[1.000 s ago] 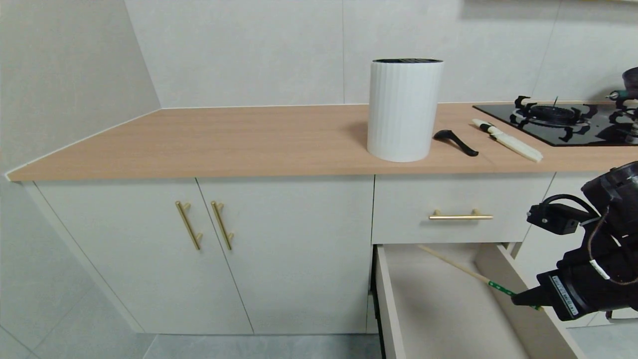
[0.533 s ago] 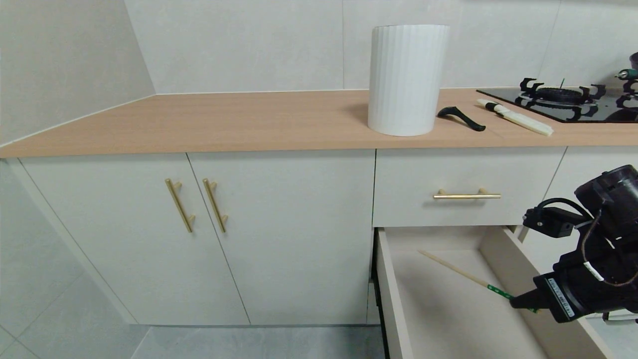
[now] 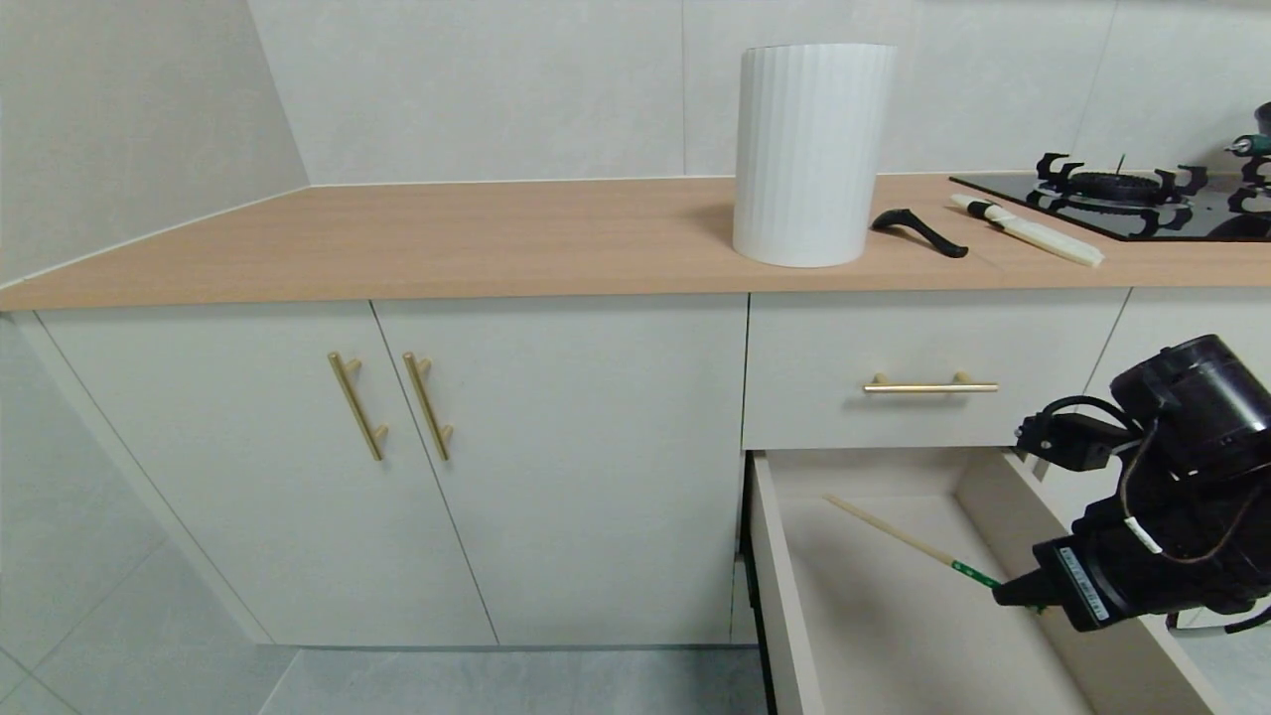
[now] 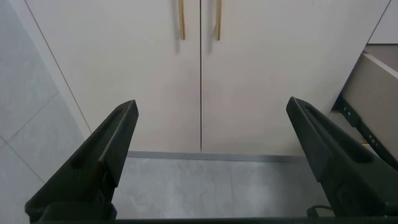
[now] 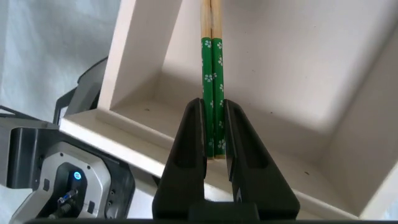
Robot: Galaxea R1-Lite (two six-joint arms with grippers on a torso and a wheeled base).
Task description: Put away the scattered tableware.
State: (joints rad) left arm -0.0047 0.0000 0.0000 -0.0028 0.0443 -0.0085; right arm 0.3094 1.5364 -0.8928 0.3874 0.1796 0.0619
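My right gripper [image 3: 1003, 594] [image 5: 213, 127] is shut on a pair of wooden chopsticks with green flowered ends [image 3: 909, 545] [image 5: 211, 56]. It holds them slanted over the inside of the open lower drawer [image 3: 874, 606], tips pointing toward the drawer's back left. On the wooden counter [image 3: 477, 238] lie a black spoon [image 3: 918, 231] and a cream knife with a black band [image 3: 1028, 231], both right of a tall white ribbed holder [image 3: 809, 154]. My left gripper [image 4: 211, 155] stands open, low before the cabinet doors [image 4: 200, 68], with nothing between its fingers.
A closed drawer with a gold handle [image 3: 930, 386] sits above the open one. Two cabinet doors with gold handles [image 3: 392, 405] lie to the left. A black gas hob [image 3: 1122, 199] occupies the counter's far right. Grey floor tiles [image 4: 205, 186] lie below.
The head camera has dropped, so the counter sits higher in view. My right gripper has shifted slightly left and deeper over the drawer, chopsticks still held.
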